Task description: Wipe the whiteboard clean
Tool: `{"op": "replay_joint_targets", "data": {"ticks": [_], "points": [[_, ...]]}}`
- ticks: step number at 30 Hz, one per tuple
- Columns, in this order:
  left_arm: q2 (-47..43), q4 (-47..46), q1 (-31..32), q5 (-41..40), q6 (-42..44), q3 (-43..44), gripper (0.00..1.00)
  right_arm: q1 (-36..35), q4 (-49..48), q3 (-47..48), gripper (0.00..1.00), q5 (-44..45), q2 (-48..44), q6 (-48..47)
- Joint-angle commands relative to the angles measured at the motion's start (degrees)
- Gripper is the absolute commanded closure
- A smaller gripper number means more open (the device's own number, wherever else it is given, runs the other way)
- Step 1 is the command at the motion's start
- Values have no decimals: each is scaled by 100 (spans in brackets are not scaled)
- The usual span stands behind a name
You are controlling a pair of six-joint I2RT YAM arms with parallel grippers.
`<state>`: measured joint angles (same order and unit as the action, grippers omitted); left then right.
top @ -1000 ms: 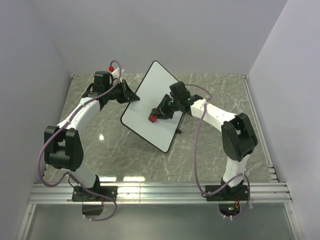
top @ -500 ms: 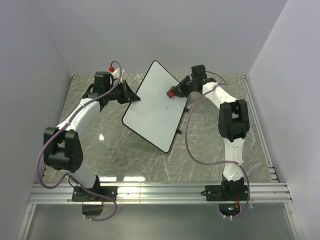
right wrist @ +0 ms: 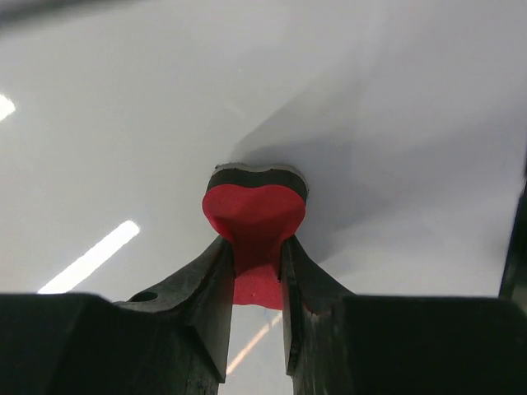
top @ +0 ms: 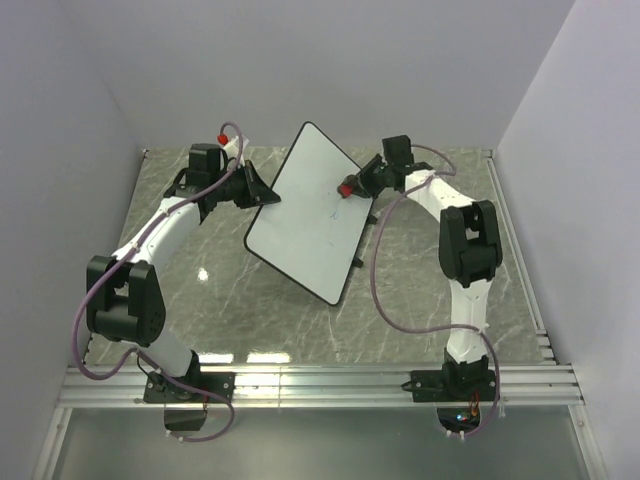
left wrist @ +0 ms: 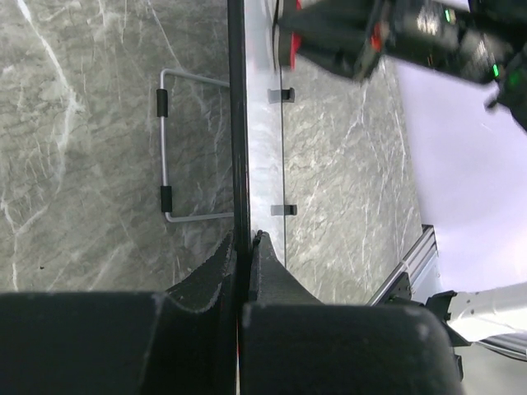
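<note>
The whiteboard is held tilted above the marble table, white with a thin black rim, a faint blue mark near its middle. My left gripper is shut on its left edge; in the left wrist view the board's rim runs edge-on between the fingers. My right gripper is shut on the small red eraser at the board's upper right. In the right wrist view the red eraser, with its dark felt face, presses on the white surface.
A wire stand of the board shows under it in the left wrist view. Grey walls close in the table at the back and sides. An aluminium rail runs along the near edge.
My right gripper with the eraser swept from the board's middle up to its upper right edge, then shifted slightly. The left gripper and board stayed still.
</note>
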<state>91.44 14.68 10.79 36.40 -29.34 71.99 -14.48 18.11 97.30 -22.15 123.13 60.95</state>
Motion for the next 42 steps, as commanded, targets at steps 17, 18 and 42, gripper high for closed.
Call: {"op": "replay_joint_targets", "data": {"ticks": [17,18,42], "points": [[410,404,196,139,763,184,100,-1330,-678,-3632,100,-123,-2013,-48],[392,413,196,130,763,184,100,-1260,-634,-3308,100,-88,-1873,-65],[216,475,231,-19,842,44,100,-669,-61,-1534,100,106,-1069,-250]]}}
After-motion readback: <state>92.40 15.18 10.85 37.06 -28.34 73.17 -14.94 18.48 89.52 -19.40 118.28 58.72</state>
